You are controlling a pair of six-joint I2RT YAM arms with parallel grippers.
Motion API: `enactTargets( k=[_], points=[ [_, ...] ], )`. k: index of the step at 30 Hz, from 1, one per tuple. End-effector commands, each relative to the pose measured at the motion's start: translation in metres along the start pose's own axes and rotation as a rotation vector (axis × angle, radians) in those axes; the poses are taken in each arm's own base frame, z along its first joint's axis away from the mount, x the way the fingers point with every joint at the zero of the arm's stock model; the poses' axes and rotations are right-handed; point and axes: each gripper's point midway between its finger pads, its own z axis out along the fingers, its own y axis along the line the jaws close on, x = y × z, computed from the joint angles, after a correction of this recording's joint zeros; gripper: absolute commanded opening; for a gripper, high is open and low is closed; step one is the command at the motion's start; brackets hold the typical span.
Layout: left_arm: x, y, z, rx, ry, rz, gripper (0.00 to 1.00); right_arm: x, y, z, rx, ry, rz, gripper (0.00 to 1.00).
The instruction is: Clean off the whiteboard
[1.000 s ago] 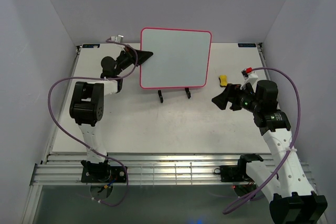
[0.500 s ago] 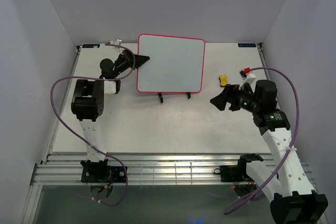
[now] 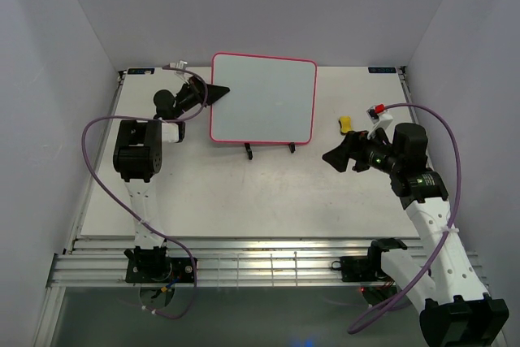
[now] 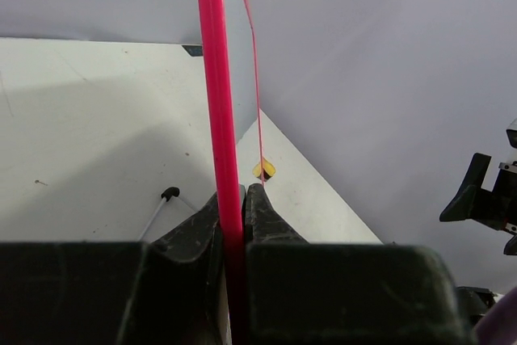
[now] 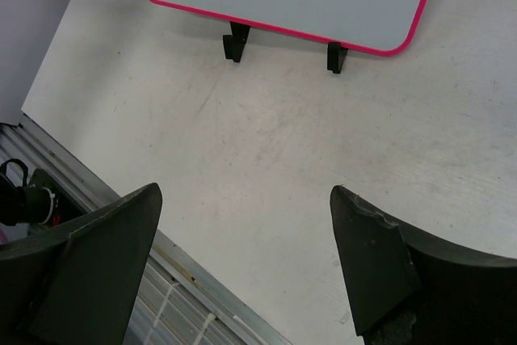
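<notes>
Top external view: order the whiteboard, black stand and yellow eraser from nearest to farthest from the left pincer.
1. whiteboard, clamped in the left pincer.
2. black stand, beneath the board.
3. yellow eraser, far right.

Lab test cell; blank walls [image 3: 268, 6]; aluminium rails [image 3: 268, 264].

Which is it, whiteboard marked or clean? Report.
Clean: the whiteboard shows no scribbles on its face in the top or right wrist view.

Upright pink-framed whiteboard [image 3: 262, 99], wiped clean
</notes>
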Motion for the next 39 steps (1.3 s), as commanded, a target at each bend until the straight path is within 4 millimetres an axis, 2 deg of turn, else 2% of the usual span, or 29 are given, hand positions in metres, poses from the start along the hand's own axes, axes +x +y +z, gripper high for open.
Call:
enactTargets(
  k=[1, 5, 17, 27, 37, 39],
  points=[
    [-0.030, -0.047, -0.012, 0.191, -0.118, 0.513, 0.00, -0.009, 0.009, 0.001, -0.048, -0.032, -0.049, 0.90],
    [-0.028, -0.039, -0.020, 0.120, -0.167, 0.618, 0.00, -0.009, 0.013, 0.002, -0.067, -0.028, -0.052, 0.90],
    [-0.017, -0.012, -0.030, 0.025, -0.190, 0.740, 0.00, -0.009, 0.022, 0.001, -0.108, -0.034, -0.062, 0.90],
    [-0.005, 0.001, -0.029, 0.051, -0.140, 0.860, 0.00, -0.006, 0.024, 0.002, -0.120, -0.031, -0.065, 0.90],
    [0.019, 0.023, -0.038, 0.027, -0.094, 0.928, 0.00, -0.008, 0.027, 0.002, -0.130, -0.036, -0.072, 0.90],
    [0.017, 0.024, -0.037, 0.027, -0.099, 0.925, 0.00, -0.007, 0.027, 0.002, -0.135, -0.031, -0.069, 0.90]
  ],
)
